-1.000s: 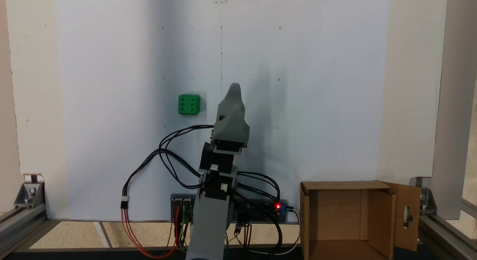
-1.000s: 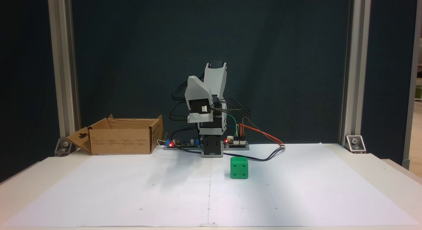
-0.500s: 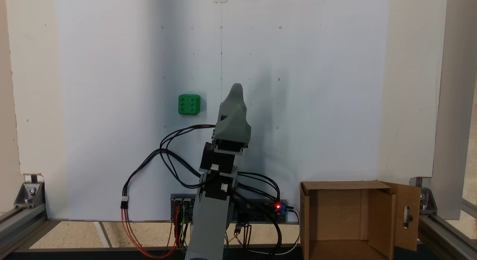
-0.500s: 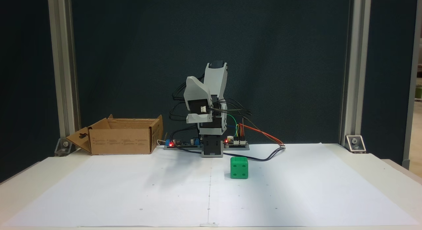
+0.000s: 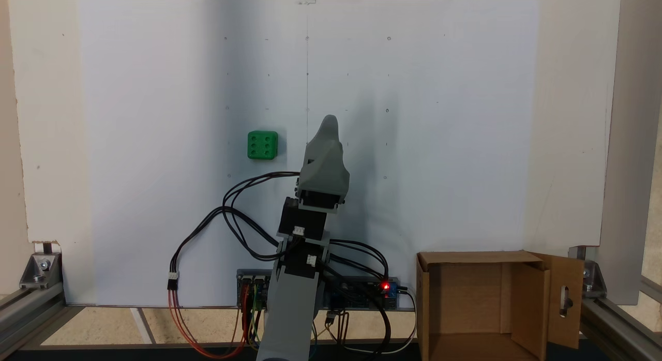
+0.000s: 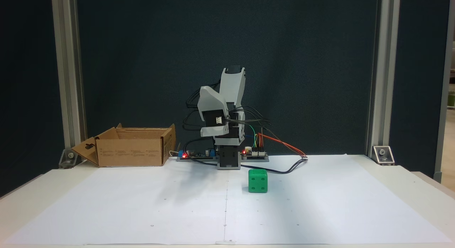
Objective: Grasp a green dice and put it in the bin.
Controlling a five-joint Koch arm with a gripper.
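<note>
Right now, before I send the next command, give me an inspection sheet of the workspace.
Surface: white paper sheet on a pale table, marked with small dots and a centre line.
Job's things: green dice sits alone on the paper, six pips up; bin stands open beside the arm's base, slotted flap folded out.
Clutter: nothing seen.
Pincer: pincer raised above the paper, apart from the dice; jaws overlap, so open or shut cannot be told.
Cables: black cables loop from the arm; red-orange wires run to the boards at the base.
Surroundings: aluminium frame posts, dark backdrop.
</note>
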